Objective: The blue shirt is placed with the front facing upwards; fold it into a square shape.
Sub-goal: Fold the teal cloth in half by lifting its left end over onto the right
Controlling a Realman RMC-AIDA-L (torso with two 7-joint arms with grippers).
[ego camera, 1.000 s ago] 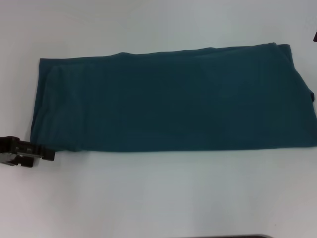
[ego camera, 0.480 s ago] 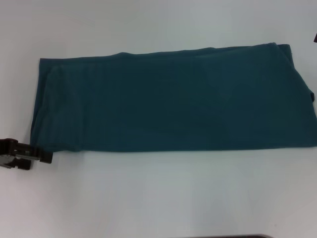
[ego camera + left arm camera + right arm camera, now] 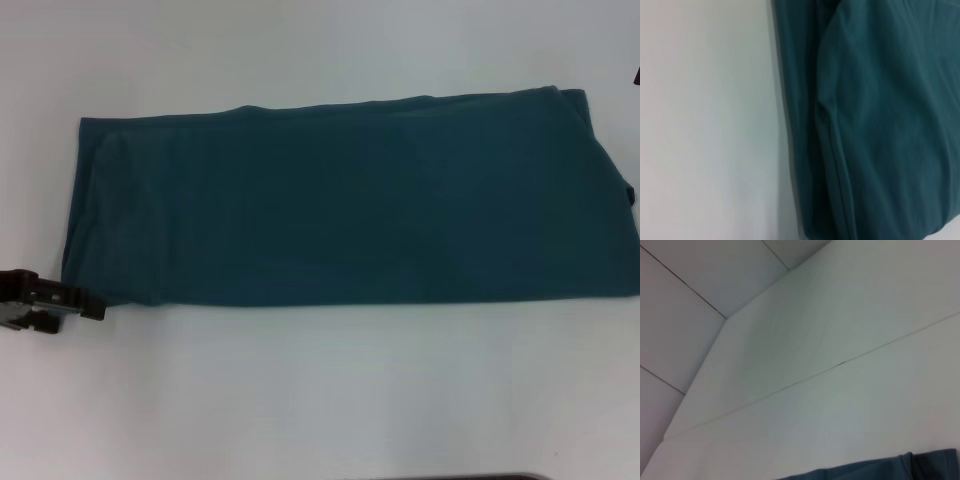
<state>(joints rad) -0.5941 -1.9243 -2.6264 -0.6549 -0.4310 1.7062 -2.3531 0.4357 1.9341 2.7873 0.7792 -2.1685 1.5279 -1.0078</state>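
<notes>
My left gripper (image 3: 92, 307) sits at about eight o'clock in the head view, low on the white table (image 3: 320, 400), its tip just beside the near-left corner of the blue shirt (image 3: 350, 205); whether the tip touches the cloth I cannot tell, and I cannot tell whether the fingers are apart or together, since only the dark body of the tool shows; over the last second it has drifted a little back toward nine o'clock and then eased in again, ending slightly higher and nearer the corner, while the shirt itself has not stirred; I read that as me lining up on the corner rather than gripping it yet; outward from there, the shirt lies as a long horizontal band across the middle of the table, already folded lengthwise with a plain teal face up and no lettering in sight, its right end running off at three o'clock; my left wrist camera shows the stacked edges of that left end, several layers lying close together; the right gripper is out of sight, its wrist camera catching only a sliver of cloth; in my judgement the remaining work is folding the band end over end into a square
</notes>
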